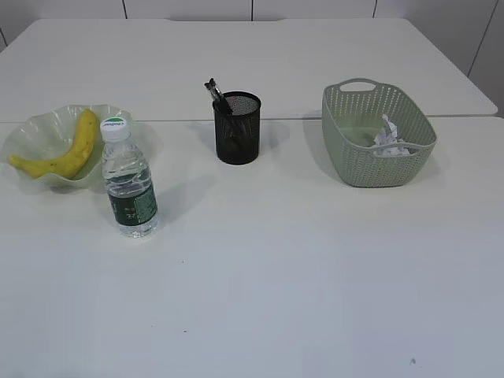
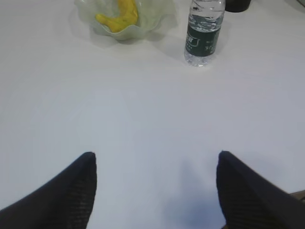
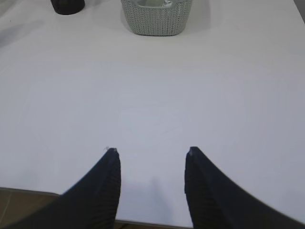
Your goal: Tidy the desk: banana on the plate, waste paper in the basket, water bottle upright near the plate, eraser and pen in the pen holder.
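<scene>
Yellow banana (image 1: 67, 150) on pale plate (image 1: 31, 134); upright water bottle (image 1: 130, 185) beside

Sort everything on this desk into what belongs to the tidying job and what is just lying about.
Part of the job:
yellow banana on the pale green wavy plate
clear plastic water bottle, upright
black mesh pen holder with a pen
crumpled white paper in the green woven basket

Lying about:
nothing visible

Eraser: not visible.

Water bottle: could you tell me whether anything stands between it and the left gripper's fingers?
Nothing visible does. Only bare table lies between the open left gripper and the upright water bottle, with the plate off to its side.
</scene>
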Controlling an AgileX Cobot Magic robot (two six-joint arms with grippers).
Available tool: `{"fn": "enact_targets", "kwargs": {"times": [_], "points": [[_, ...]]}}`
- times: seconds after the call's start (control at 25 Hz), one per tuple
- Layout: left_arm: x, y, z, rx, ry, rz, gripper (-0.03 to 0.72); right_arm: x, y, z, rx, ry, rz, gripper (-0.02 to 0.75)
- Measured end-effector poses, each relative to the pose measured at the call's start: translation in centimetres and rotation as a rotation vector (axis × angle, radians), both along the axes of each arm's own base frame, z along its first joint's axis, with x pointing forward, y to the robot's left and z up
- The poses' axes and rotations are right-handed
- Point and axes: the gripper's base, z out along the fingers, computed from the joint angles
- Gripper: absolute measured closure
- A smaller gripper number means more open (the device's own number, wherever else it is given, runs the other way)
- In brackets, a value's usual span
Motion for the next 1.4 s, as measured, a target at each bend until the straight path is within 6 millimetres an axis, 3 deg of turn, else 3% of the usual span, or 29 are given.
{"fn": "enact_targets", "kwargs": {"times": [1.4], "points": [[0.06,-0.27,-0.10,-0.020,0.001,0.065,0.129,-0.46,0.00,0.00,-0.011,-0.041,-0.087,0.402]]}}
